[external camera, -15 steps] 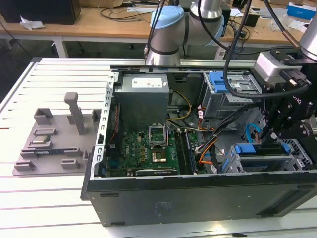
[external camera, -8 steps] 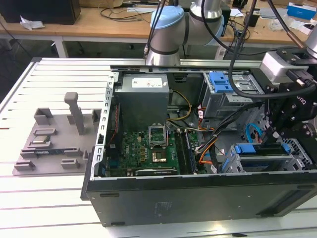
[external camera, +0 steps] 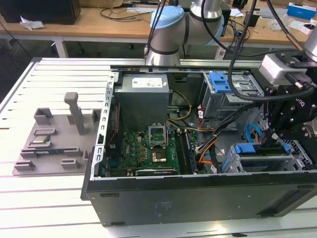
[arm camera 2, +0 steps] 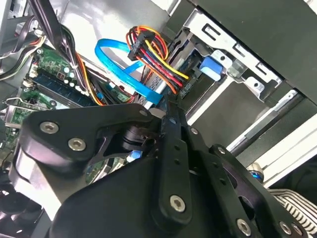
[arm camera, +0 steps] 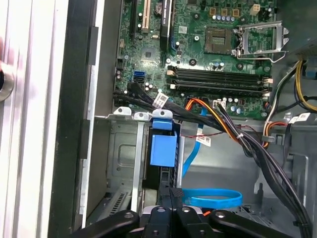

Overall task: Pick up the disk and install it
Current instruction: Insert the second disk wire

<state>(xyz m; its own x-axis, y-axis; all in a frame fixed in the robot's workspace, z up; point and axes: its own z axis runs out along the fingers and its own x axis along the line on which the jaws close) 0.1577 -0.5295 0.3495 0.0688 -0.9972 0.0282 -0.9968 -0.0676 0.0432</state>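
Disk point(external camera: 262, 150) sits low in the drive bay point(external camera: 297, 153), seemingly almost seated. Gripper point(arm camera: 171, 198) directly over it, closed fingers pressing its edge; full seating unconfirmed.

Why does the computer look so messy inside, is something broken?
Nothing looks broken. The computer case lies on its side, open, so the green board and loose coloured cables show. A flat blue cable curls free near the gripper. The processor socket stands empty.
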